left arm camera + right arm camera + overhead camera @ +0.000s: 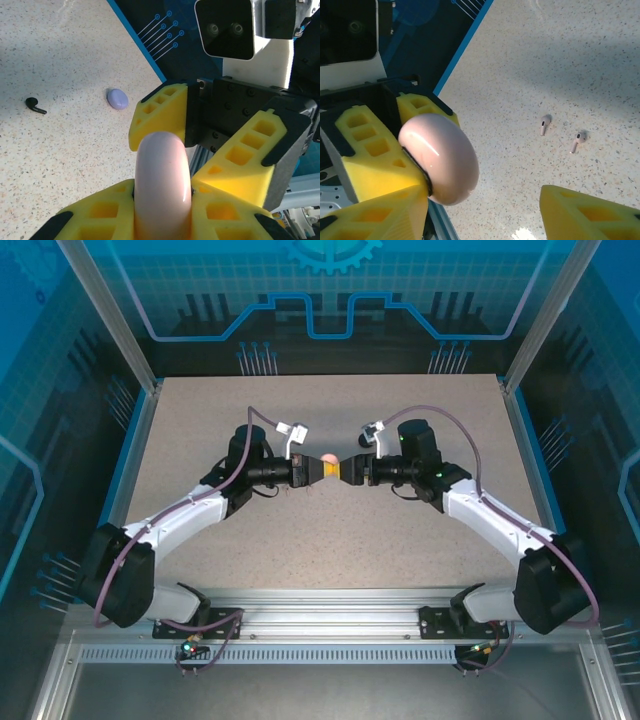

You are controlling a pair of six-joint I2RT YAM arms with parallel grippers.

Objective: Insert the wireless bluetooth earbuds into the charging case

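Pink case [162, 185]: lower part hidden betw. left fingers [95, 215], cut off at btm edge; seam not discernible. Lilac blob [117, 98] beyond fingers: too small to be identified. Right fingers [590, 215] cropped at btm edge.

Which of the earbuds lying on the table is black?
The black earbud, lying near a lilac oval thing in the left wrist view. The pale pink earbuds lie side by side in the right wrist view.
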